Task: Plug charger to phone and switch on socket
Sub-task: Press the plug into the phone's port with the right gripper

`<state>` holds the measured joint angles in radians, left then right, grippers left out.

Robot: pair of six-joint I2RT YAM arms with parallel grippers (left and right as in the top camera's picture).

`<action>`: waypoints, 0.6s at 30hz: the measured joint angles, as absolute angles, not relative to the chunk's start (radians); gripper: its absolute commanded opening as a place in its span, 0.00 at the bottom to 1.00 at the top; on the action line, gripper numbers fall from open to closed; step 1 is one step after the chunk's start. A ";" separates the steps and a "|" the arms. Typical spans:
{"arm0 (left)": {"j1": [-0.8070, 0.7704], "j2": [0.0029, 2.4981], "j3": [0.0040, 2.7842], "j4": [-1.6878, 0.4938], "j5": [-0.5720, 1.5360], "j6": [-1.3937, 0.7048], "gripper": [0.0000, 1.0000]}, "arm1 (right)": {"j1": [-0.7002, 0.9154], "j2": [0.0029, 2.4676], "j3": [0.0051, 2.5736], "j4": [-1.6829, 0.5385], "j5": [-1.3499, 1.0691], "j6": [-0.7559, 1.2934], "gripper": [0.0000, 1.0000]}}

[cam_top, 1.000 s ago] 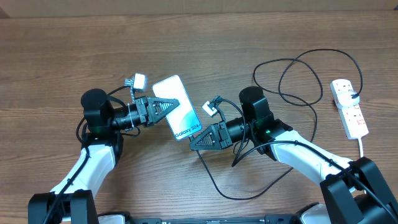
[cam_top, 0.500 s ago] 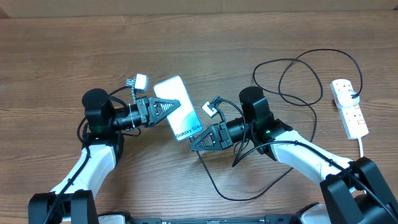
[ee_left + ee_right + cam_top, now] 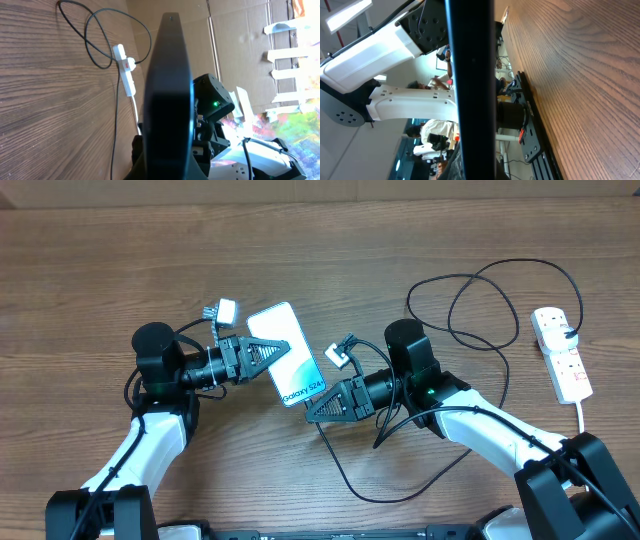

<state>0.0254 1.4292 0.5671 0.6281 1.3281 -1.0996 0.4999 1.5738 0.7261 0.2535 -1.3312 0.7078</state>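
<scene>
No change can be made out: the phone (image 3: 286,354), the left gripper (image 3: 272,350) clamped on it and the right gripper (image 3: 314,410) near its lower end sit as before, though a tiny shift might escape these views

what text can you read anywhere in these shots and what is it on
"Galaxy S24+": on the lit screen of the phone, near its lower short end in the overhead view.
Power strip: red marks only, any lettering is too small to read.
Both wrist views: no readable text.
</scene>
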 measured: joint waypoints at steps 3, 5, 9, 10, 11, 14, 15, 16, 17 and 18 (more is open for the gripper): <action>0.025 1.429 0.567 0.628 1.328 -1.100 0.04 | 0.500 1.574 0.726 0.253 -1.332 0.707 0.07; 0.025 1.429 0.567 0.628 1.328 -1.100 0.04 | 0.500 1.574 0.726 0.251 -1.329 0.710 0.13; -0.007 1.429 0.562 0.619 1.348 -1.096 0.04 | 0.498 1.574 0.732 0.253 -1.303 0.711 0.19; -0.013 1.429 0.561 0.617 1.351 -1.096 0.04 | 0.498 1.574 0.733 0.250 -1.301 0.710 0.22; -0.016 1.429 0.561 0.617 1.350 -1.095 0.04 | 0.498 1.574 0.733 0.245 -1.301 0.712 0.24; -0.009 1.429 0.561 0.617 1.331 -1.095 0.04 | 0.498 1.574 0.733 0.233 -1.301 0.715 0.38; -0.005 1.429 0.561 0.617 1.323 -1.095 0.04 | 0.498 1.574 0.733 0.226 -1.300 0.713 0.42; -0.001 1.429 0.560 0.617 1.315 -1.095 0.04 | 0.498 1.574 0.734 0.221 -1.301 0.712 0.45; 0.004 1.429 0.561 0.617 1.305 -1.095 0.04 | 0.498 1.574 0.734 0.218 -1.301 0.712 0.49; 0.009 1.429 0.560 0.617 1.296 -1.095 0.04 | 0.498 1.574 0.735 0.217 -1.301 0.709 0.53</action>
<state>0.0090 1.4292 0.5602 0.6174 1.2964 -1.0954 0.4980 1.5738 0.7345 0.2169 -1.3010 0.7094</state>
